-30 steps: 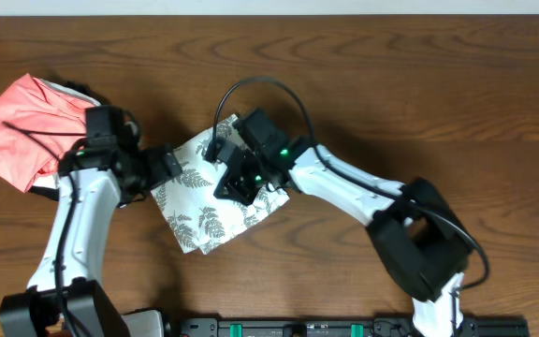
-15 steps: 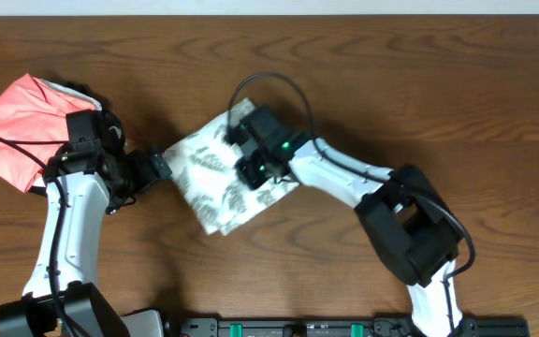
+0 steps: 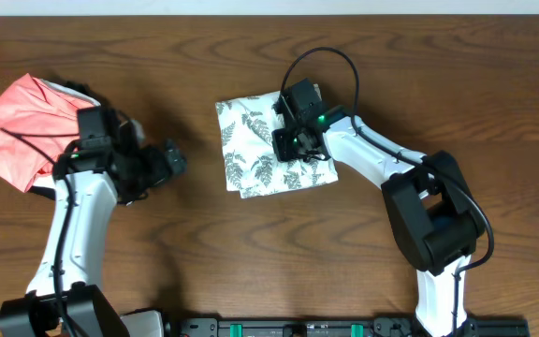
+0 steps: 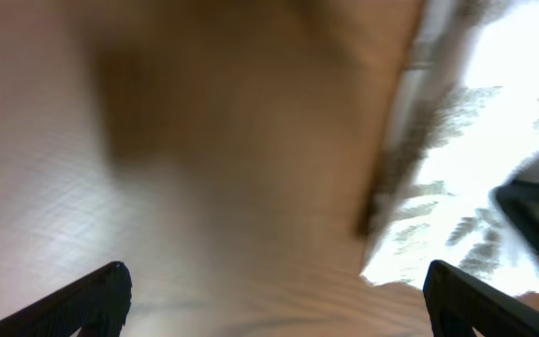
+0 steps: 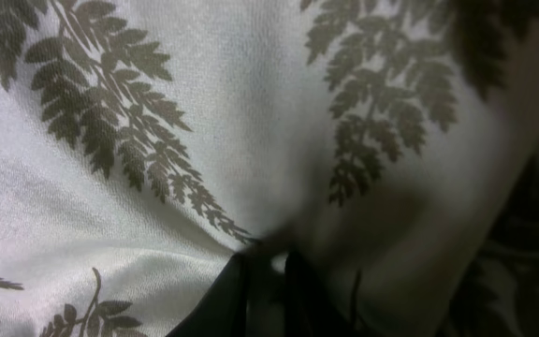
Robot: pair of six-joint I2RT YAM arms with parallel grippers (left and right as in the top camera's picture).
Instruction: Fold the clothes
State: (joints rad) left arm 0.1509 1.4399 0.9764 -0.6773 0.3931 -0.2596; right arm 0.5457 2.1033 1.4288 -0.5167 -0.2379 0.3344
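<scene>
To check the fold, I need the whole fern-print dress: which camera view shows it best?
Overhead: the dress lies nearly whole, a folded rectangle on the table. Left wrist gives only a blurred edge; right wrist only close-up fabric.

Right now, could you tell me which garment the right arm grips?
The white fern-print dress, mid-table; the coral-pink garment lies apart at the far left.

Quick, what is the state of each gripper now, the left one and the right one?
Left gripper: jaws open, holding nothing.
Right gripper: jaws closed, pinching the fern-print dress.
</scene>
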